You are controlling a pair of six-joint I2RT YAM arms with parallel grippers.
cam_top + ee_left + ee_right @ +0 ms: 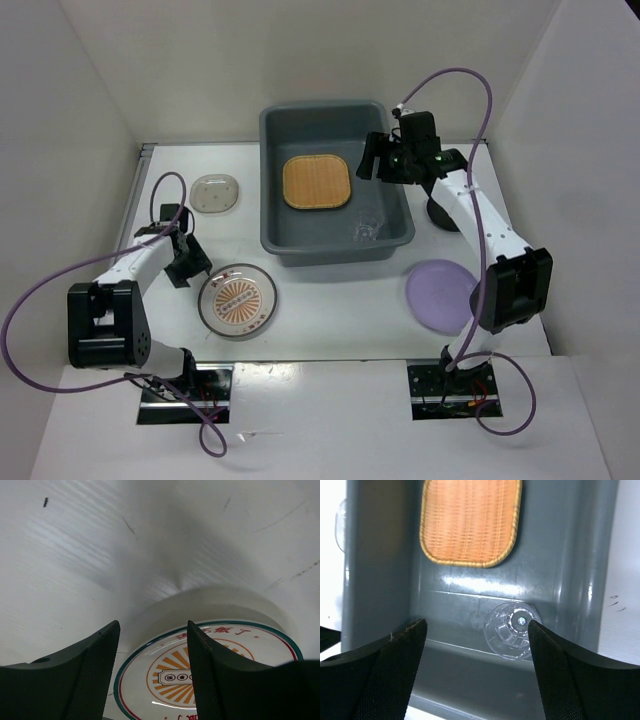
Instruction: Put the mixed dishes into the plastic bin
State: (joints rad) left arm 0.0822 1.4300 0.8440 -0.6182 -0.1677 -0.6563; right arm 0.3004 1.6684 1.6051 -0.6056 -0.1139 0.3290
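jaws of the right gripper [372,160] [475,626] stand wide apart and empty above the far right of the plastic bin [270,185] [375,555]. below them the clear glass cup [367,230] [512,630] sits in the near right corner. the square woven bamboo tray [316,183] [470,522] lies flat further left, with bare floor around it. the left gripper [185,262] [152,630], partly open and empty, hangs at the left edge of the sunburst plate [238,300] [215,670], which lies flat on the table [330,300] near left of the bin.

The plastic bin [272,180] looks smooth, with a soft gloss. Inside it, the bamboo tray [316,182] has a rough woven surface and the glass cup [366,230] is clear and ribbed. Near the bin, the sunburst plate [238,300] is glossy and the table [330,310] is matt white.
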